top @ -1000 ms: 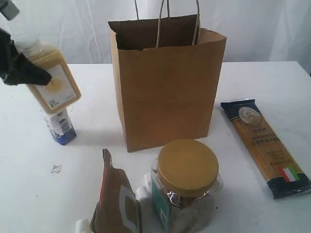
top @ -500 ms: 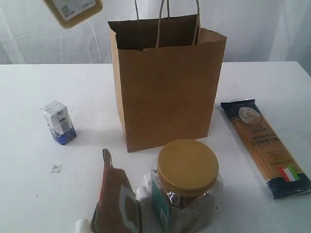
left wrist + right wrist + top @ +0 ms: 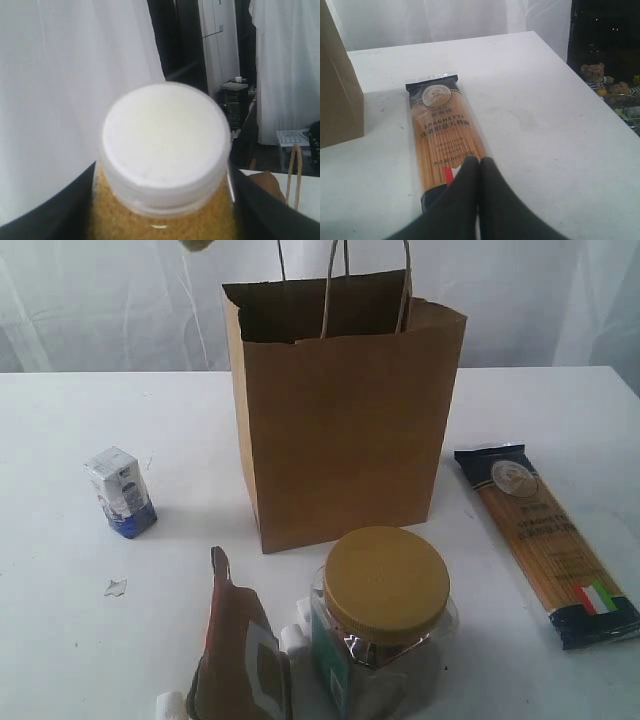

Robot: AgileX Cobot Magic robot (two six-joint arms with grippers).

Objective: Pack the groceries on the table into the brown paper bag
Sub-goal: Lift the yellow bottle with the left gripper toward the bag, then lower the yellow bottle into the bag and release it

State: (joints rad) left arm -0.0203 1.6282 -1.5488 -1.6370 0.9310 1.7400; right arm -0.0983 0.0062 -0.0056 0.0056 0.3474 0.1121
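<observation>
Exterior view: the yellow-grain bottle shows only as a corner at the top edge, in the air, up and left of the open mouth of the brown paper bag. Not yet in, we judge.

Waiting on the table: brown-orange pouch, clear jar with mustard lid, spaghetti packet, small white-and-blue carton. We cannot see inside the bag. We reckon the task is in its early part.

Left gripper clamps the bottle below its white cap, jaws partway apart on either side. Right gripper is pinched together and holds nothing. It sits over the packet's end, not touching it.
</observation>
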